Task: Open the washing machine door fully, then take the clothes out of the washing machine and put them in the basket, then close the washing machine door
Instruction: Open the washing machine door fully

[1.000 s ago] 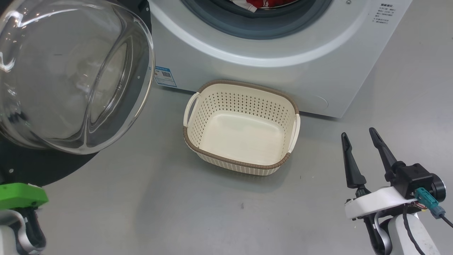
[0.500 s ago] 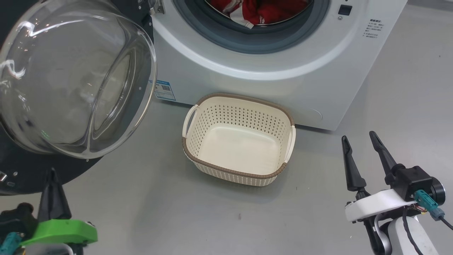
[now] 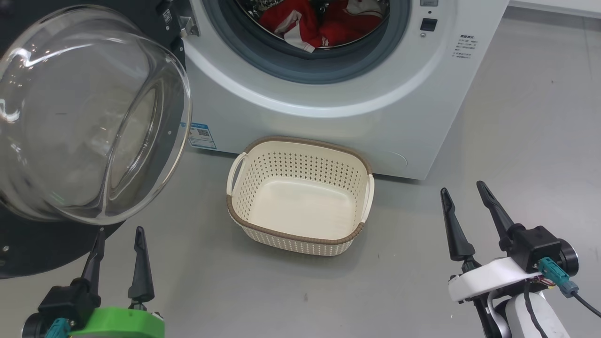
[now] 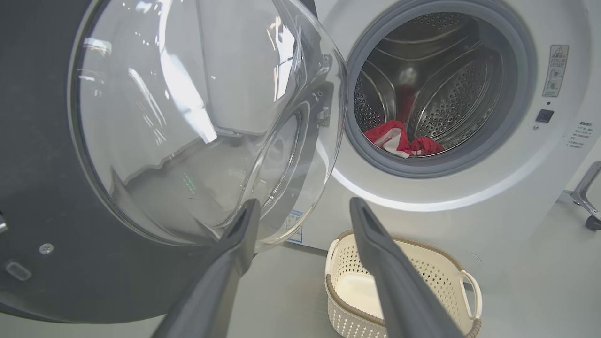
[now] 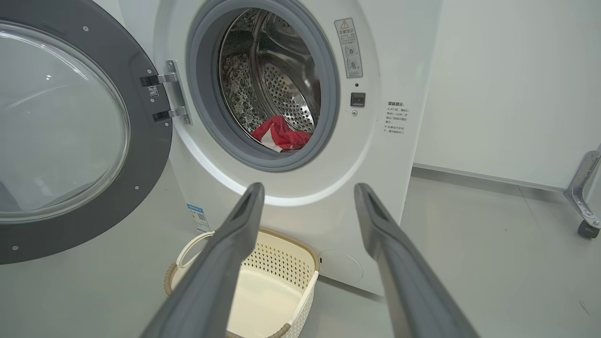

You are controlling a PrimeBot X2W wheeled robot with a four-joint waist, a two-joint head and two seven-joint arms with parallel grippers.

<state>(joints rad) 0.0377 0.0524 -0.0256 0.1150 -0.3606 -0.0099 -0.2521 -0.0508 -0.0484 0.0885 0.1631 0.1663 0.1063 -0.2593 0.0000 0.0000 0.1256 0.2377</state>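
Observation:
The washing machine (image 3: pixel 328 126) stands ahead with its door (image 3: pixel 84 117) swung wide open to the left, the glass bowl bulging toward me. Red clothes (image 3: pixel 319 23) with white patches lie low in the steel drum, also seen as clothes (image 4: pixel 401 141) and clothes (image 5: pixel 281 134). The cream basket (image 3: pixel 305 139) sits empty on the floor against the machine's front. My left gripper (image 3: pixel 119 230) is open and empty, just below the door's lower rim. My right gripper (image 3: pixel 462 187) is open and empty, to the right of the basket.
Grey floor spreads around the basket and to the machine's right. A metal leg on a castor (image 5: pixel 584 197) stands at the far right by a white wall (image 5: pixel 507 84). The open door (image 4: pixel 188 117) fills the space left of the drum opening.
The head camera has tilted up, showing more of the drum and clothes. My left gripper has come up into view and its fingers have parted from shut to open. The right gripper stays open.

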